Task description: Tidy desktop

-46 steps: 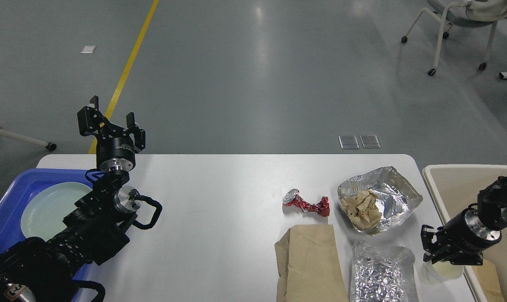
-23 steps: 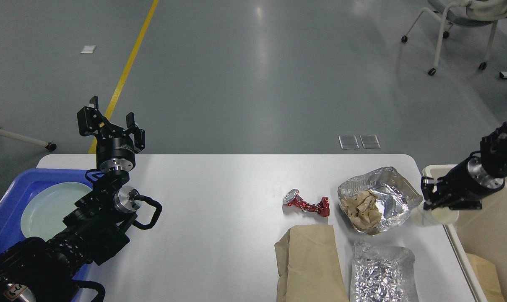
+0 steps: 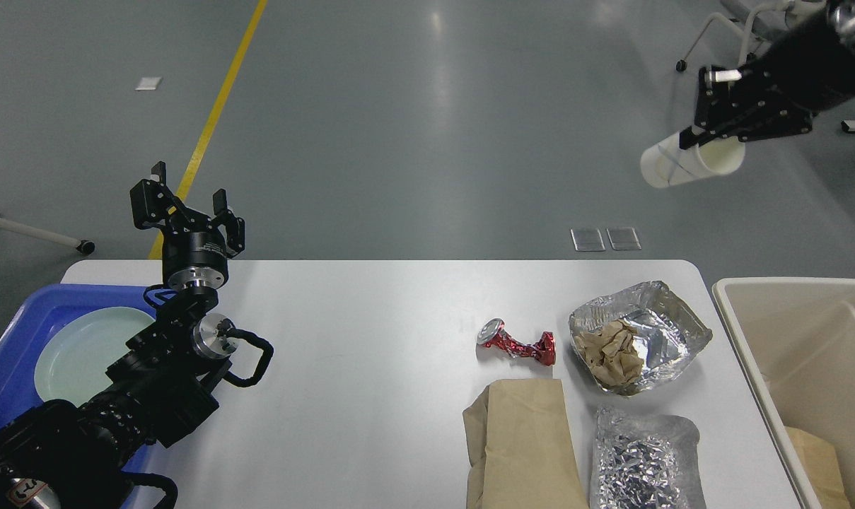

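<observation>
The white desktop [image 3: 370, 339] carries a crushed red can [image 3: 518, 344], a foil tray [image 3: 671, 322] with crumpled brown paper [image 3: 611, 351] in it, a flat brown paper bag [image 3: 526, 445] and a crumpled foil sheet [image 3: 646, 463]. My right gripper [image 3: 710, 116] is high at the upper right, shut on a white paper cup [image 3: 690, 161] held tilted in the air, far above the table. My left gripper [image 3: 185, 198] is open and empty, pointing level toward the back above the table's back left corner.
A blue tray [image 3: 10, 353] holding a pale green plate [image 3: 80, 353] sits at the left edge. A beige bin [image 3: 809, 353] with brown paper inside stands off the right edge. A wheeled chair [image 3: 752, 28] stands at the far right.
My right gripper has risen steeply with the white cup, from beside the bin at table height to high up at the upper right. The left arm has not moved.
</observation>
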You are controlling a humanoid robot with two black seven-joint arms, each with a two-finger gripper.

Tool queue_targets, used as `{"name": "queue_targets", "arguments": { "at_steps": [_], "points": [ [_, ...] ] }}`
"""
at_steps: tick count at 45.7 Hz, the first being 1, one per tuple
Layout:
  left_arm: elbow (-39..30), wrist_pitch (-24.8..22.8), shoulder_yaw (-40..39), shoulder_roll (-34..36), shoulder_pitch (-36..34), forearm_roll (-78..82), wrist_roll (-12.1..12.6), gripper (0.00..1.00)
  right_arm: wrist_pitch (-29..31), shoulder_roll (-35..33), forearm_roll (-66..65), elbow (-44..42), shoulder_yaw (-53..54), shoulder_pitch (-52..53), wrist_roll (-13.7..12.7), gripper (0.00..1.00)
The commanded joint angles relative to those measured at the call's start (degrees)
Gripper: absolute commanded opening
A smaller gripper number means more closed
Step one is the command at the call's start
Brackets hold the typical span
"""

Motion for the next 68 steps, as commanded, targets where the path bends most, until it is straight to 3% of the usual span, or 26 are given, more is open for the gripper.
{"name": "queue_targets", "arguments": {
  "at_steps": [1,11,20,33,41,48,66,68],
  "points": [
    [0.08,0.00,0.00,0.00,0.00,0.00,-0.05,1.00,0.04,-1.66,0.07,3.24,5.92,4.95,-0.23,0.00],
    [0.08,0.00,0.00,0.00,0.00,0.00,-0.04,1.00,0.04,-3.77,0.51,9.49,11.02,11.02,-0.50,0.00],
    [-0.01,0.00,0.00,0.00,0.00,0.00,0.04,1.00,0.04,-3.33,-0.63,9.23,10.32,9.10,-1.11,0.00],
    [-0.01,0.00,0.00,0.00,0.00,0.00,-0.05,1.00,0.04,-3.33,-18.81,6.94,9.79,-7.95,-2.34,0.00],
    [-0.01,0.00,0.00,0.00,0.00,0.00,0.04,1.00,-0.29,-3.16,-29.90,-0.43,9.79,-23.06,-3.57,0.00],
    [-0.01,0.00,0.00,0.00,0.00,0.00,0.04,1.00,-5.56,-2.63,-30.61,-8.43,9.71,-33.52,-5.06,0.00],
    [-0.01,0.00,0.00,0.00,0.00,0.00,0.04,1.00,-23.40,0.27,-30.25,-24.61,-3.13,-51.02,-4.98,0.00],
    [-0.01,0.00,0.00,0.00,0.00,0.00,0.04,1.00,-24.02,0.36,-30.17,-25.75,-3.13,-52.60,-4.98,0.10]
  ]
}}
